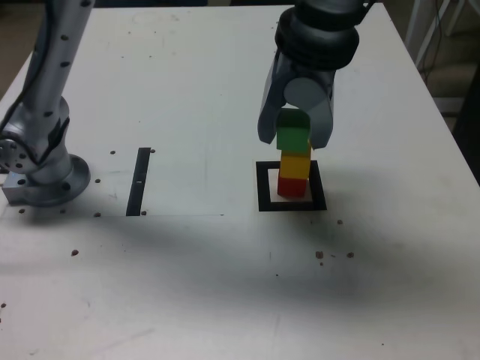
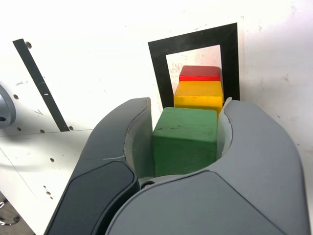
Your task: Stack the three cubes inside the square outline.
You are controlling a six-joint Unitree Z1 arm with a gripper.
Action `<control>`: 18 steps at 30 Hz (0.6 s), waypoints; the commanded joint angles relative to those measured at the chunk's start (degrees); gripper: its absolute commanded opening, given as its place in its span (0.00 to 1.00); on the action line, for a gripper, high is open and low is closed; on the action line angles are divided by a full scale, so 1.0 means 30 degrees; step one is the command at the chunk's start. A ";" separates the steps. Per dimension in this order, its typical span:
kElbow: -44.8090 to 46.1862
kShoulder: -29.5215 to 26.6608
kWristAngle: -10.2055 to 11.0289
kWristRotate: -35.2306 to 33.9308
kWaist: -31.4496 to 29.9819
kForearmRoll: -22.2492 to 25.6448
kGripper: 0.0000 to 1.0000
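Nearest the wrist camera, the curved grey gripper (image 2: 188, 100) fills the lower part of the wrist view, its jaws closed around the green cube (image 2: 185, 137), one on either side and both against its faces. Largest of all is the white tabletop (image 1: 150, 285), spread across most of the exterior view and marked with scattered brown spots. Smaller than that, the robot arm (image 1: 58, 75) crosses the upper left of the exterior view above its round base (image 1: 52, 184), while its wrist end hangs from the top, right of centre. Next comes the square outline (image 1: 263, 187), a thick black border right of centre in the exterior view, and then the narrow black strip (image 1: 138, 184), standing nearly vertical left of centre. Smallest are the three cubes, one above another: the red cube (image 1: 292, 187) sits lowest, on the pale centre inside the outline; the yellow cube (image 1: 295, 166) is on top of it; the green cube is uppermost, between the fingers, with a corner of the yellow one showing past its right side in the exterior view.
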 commanded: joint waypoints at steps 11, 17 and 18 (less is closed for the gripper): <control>-0.0192 0.0269 0.0006 -0.0004 -0.0026 0.0078 0.19; -0.0252 0.0250 0.0060 -0.0001 0.0003 0.0117 0.34; -0.0245 0.0246 0.0047 0.0001 0.0013 0.0126 0.39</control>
